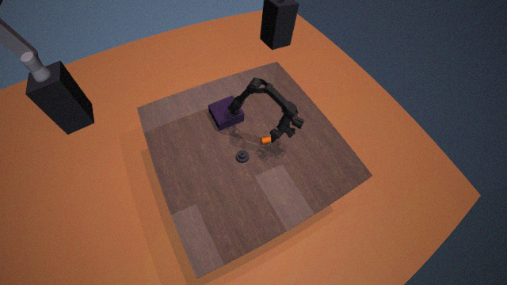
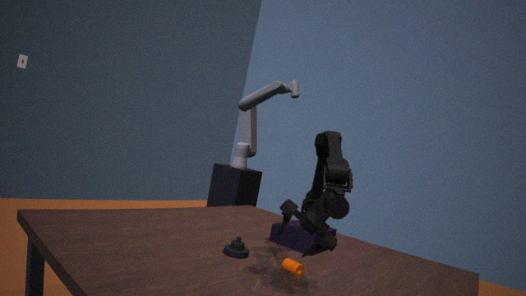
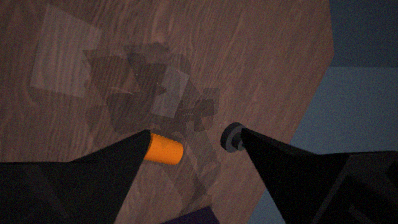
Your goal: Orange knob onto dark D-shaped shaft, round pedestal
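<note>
The orange knob [image 1: 266,139] [image 2: 291,266] [image 3: 167,149] lies on its side on the table, with one holed end showing in the exterior view. My gripper [image 2: 292,245] [image 3: 196,133] is wide open and empty, above the table near the knob. In the wrist view the knob shows just inside the left fingertip, which overlaps its edge; I cannot tell whether they touch. The round dark pedestal [image 1: 242,160] [image 2: 236,252] [image 3: 229,141] stands upright apart from the knob, with its short shaft [image 2: 238,239] bare. In the wrist view the right finger partly covers it. The shaft's flat side cannot be made out.
The purple base block [image 1: 225,114] [image 2: 285,239] [image 3: 196,217] of my arm stands on the wooden table [image 1: 206,178] [image 2: 144,238]. Beyond the table are a dark stand [image 1: 59,103] [image 2: 234,187] bearing a grey arm [image 2: 247,127] and another dark stand [image 1: 278,25].
</note>
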